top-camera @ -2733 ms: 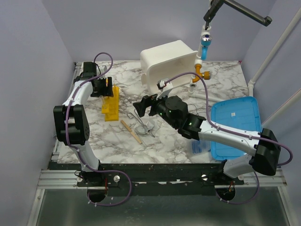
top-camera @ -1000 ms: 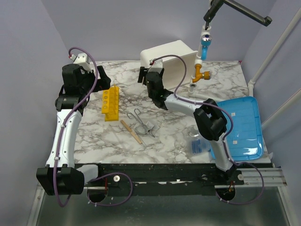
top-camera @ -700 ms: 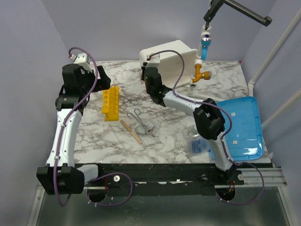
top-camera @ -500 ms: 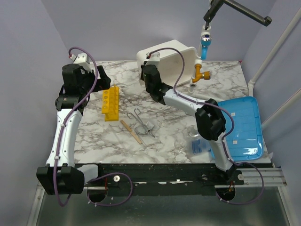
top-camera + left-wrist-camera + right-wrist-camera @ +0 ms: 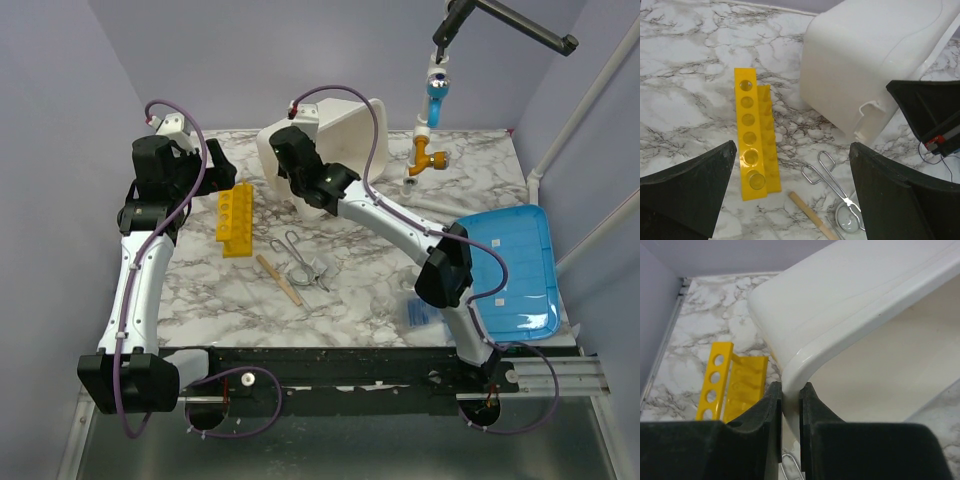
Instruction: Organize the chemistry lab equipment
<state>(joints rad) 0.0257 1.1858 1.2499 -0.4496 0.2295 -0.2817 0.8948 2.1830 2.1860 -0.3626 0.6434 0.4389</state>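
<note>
My right gripper (image 5: pixel 285 180) (image 5: pixel 790 390) is shut on the curved rim of the white bin (image 5: pixel 340 125) (image 5: pixel 840 330), which stands tilted at the back centre. The left gripper (image 5: pixel 175 185) (image 5: pixel 792 185) hovers open and empty above the yellow holed tube rack (image 5: pixel 235 218) (image 5: pixel 751 140) (image 5: pixel 720 382). Right of the rack lie the silver tongs (image 5: pixel 297 253) (image 5: pixel 832 182), a tan wooden stick (image 5: pixel 279 280) (image 5: pixel 812 217) and a small clear glass dish (image 5: pixel 849 222). A clear plastic bag with blue contents (image 5: pixel 420 312) lies near the front right.
A blue tray (image 5: pixel 510 270) sits at the right edge. A stand with a blue and orange fitting (image 5: pixel 432 120) rises at the back right. My right arm stretches diagonally across the table's middle. The bin (image 5: pixel 875 65) stands close beside the rack and tongs.
The right gripper closed on the bin's rim and pulled the bin leftward and forward, tipping it. The left arm stayed still over the last second.
</note>
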